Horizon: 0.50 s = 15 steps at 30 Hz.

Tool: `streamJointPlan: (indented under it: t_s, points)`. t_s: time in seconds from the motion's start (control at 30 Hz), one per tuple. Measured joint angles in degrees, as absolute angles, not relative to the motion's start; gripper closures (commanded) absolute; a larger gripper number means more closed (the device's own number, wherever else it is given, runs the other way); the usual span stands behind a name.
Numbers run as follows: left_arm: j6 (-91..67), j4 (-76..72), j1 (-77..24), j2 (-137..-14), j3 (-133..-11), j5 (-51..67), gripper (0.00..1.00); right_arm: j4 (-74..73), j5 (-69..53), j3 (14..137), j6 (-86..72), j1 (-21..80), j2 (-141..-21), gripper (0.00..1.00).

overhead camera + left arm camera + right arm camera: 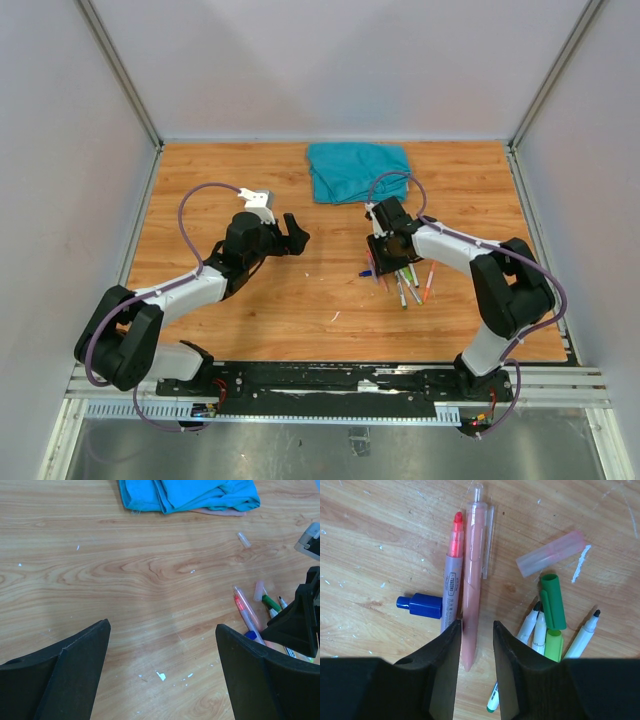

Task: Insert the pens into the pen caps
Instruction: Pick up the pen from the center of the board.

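Observation:
Several pens lie in a loose pile (408, 282) right of centre. In the right wrist view a pink pen (474, 565) lies beside a purple highlighter with a red tip (451, 587). A blue cap (422, 605), a pink see-through cap (550, 553), a green cap (552, 600) and a light green cap (553, 645) lie among white pens with black tips (582, 632). My right gripper (476, 625) is low over the pile, jaws narrowly open astride the pink pen's end. My left gripper (162, 625) is wide open and empty over bare wood, left of the pile (247, 612).
A crumpled teal cloth (357, 170) lies at the back centre and shows in the left wrist view (190, 494). A small clear cap (244, 539) lies alone between the cloth and the pens. White flecks (161, 676) dot the wooden table. Grey walls enclose three sides.

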State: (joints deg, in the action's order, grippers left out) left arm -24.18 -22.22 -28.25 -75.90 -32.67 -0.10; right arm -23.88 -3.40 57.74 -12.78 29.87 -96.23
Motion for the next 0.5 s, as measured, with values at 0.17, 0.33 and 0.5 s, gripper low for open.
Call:
streamJointPlan:
  t_s: [0.17, 0.33, 0.5]
  points:
    - [-24.14, -22.22, -28.27, -75.92, -32.67, -0.1, 0.09, -23.81, -3.4, 57.89, -12.75, 29.91, -97.41, 0.69]
    - [-23.99, -22.22, -28.27, -75.99, -32.67, -0.1, 0.09, -23.97, -3.25, 58.3, -12.56, 30.17, -97.84, 0.73]
    - [-23.99, -22.22, -28.27, -76.09, -32.69, -0.1, 0.09, -24.4, -1.83, 59.22, -12.16, 30.85, -98.63, 0.79]
